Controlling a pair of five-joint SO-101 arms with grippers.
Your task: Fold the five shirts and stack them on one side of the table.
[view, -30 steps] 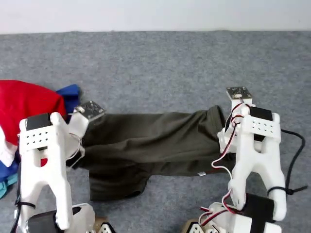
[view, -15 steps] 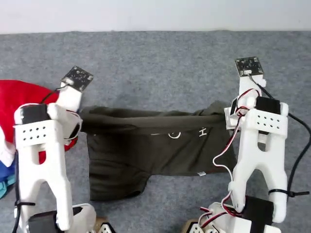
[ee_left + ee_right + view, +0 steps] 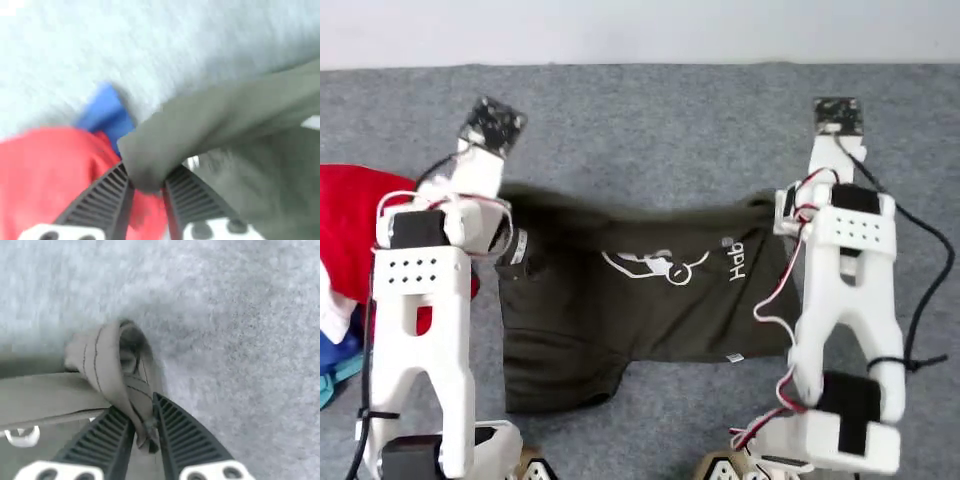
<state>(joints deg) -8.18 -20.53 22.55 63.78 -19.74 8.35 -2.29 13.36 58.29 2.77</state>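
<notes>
L gripper [image 3: 145,181]: we see both ribbed fingers [image 3: 107,197] pressed in tight on a bunched fold of the olive shirt [image 3: 225,130], cloth filling the narrow gap btw them. From that pinch the fabric runs off to the right as a thick rolled edge. Just behind the fold sits the red shirt [image 3: 50,165], and past it a blue shirt [image 3: 102,107] pokes out onto the grey table [image 3: 200,40].

R gripper [image 3: 145,427]: fingers [image 3: 175,432] likewise closed down narrow, w/ a stitched hem of the olive shirt [image 3: 107,372] caught btw them; the hem loops up over the tips and the rest of the cloth trails away to the left. A bit of white print [image 3: 20,436] shows on it. Grey table [image 3: 240,340] on the far and right side.

From the high view we place the L gripper [image 3: 512,245] at the shirt's far-left corner and the R gripper [image 3: 784,212] at its far-right corner, so the olive shirt [image 3: 650,310] spans btw the two arms near the table's middle. Its far edge runs gripper to gripper; the white print [image 3: 655,265] faces up. A sleeve [image 3: 560,378] sticks out at the near-left, and a small white tag [image 3: 733,357] sits at the near-right edge.

Red shirt [image 3: 350,215] is heaped at the left edge of the table [image 3: 650,130], touching the L arm's side, w/ blue cloth [image 3: 340,348] nearer us beside it.
</notes>
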